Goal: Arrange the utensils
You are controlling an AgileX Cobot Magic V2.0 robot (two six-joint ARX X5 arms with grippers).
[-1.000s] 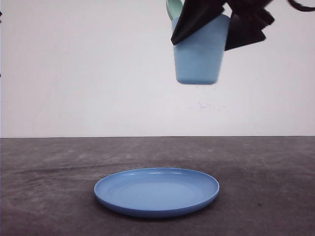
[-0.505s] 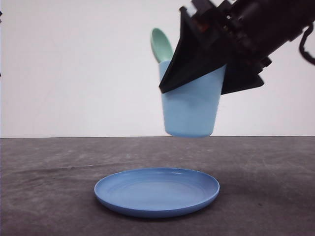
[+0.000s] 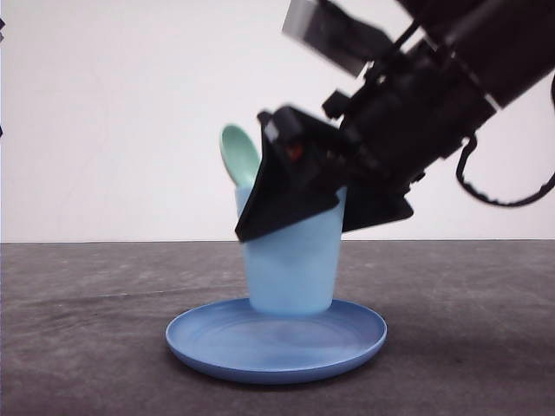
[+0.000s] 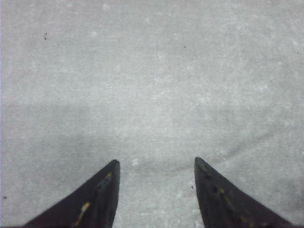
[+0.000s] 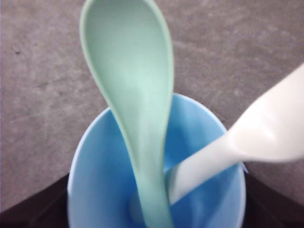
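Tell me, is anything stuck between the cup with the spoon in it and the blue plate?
Nothing visible. The right gripper holds the light blue cup, with the green spoon and white fork standing inside it. The cup's base looks down on the plate, though actual contact cannot be confirmed.

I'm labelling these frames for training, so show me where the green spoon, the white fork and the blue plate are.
green spoon (image 5: 130,66), right wrist view, on its oval bowl.
white fork (image 5: 280,126), right wrist view, on its wide blurred end.
blue plate (image 3: 204,334), front view, on its bare left side.
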